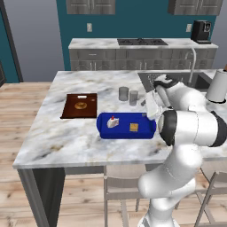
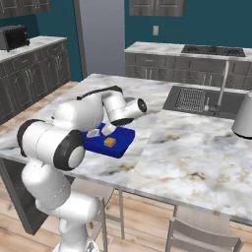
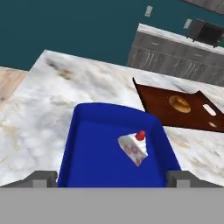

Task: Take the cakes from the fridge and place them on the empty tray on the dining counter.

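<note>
Both cakes (image 1: pixel 122 124) lay on the blue tray (image 1: pixel 104 131) while the gripper (image 3: pixel 112 177) hung above with its jaws spread wide, holding and touching nothing.

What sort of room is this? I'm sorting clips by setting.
A rendered home kitchen, most likely: a marble dining counter with a sink and chairs tucked under it, a stovetop on the back cabinets, and a blue tray holding cakes.

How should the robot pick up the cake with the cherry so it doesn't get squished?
Probably by the white wedge cake at its two flat sides, coming straight down from above. The cherry sits at one end, and the blue tray rim blocks a low sideways approach.
</note>
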### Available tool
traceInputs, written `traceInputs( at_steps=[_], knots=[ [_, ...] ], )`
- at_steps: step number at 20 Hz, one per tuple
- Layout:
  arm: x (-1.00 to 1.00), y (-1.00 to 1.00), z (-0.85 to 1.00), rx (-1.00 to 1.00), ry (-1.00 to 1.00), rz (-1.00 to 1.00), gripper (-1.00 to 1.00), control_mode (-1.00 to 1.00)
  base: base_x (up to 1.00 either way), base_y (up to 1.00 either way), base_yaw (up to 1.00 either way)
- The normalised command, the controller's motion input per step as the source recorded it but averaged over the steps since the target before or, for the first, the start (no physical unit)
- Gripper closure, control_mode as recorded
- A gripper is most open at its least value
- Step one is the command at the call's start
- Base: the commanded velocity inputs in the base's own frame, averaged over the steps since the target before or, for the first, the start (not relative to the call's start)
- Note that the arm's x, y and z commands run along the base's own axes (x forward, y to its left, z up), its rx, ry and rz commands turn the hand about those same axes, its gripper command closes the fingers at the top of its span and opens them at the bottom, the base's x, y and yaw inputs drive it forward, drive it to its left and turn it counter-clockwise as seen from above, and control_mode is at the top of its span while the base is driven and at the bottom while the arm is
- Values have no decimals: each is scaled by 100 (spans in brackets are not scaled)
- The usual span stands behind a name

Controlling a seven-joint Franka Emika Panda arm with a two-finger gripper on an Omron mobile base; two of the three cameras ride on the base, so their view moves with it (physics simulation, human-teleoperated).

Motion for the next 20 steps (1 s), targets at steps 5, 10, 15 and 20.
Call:
traceInputs(
  at_steps=[5, 10, 15, 20],
  knots=[
    [-100, -19, 88, 8, -40, -1, -100, -100, 0, 0, 0],
    [-85, -15, 100, 3, -13, -21, -100, -100, 0, 0, 0],
    [-62, -12, 89, 3, -1, -23, -100, -100, 0, 0, 0],
    [-37, -2, 73, 4, 4, -23, -100, -100, 0, 0, 0]
  ],
)
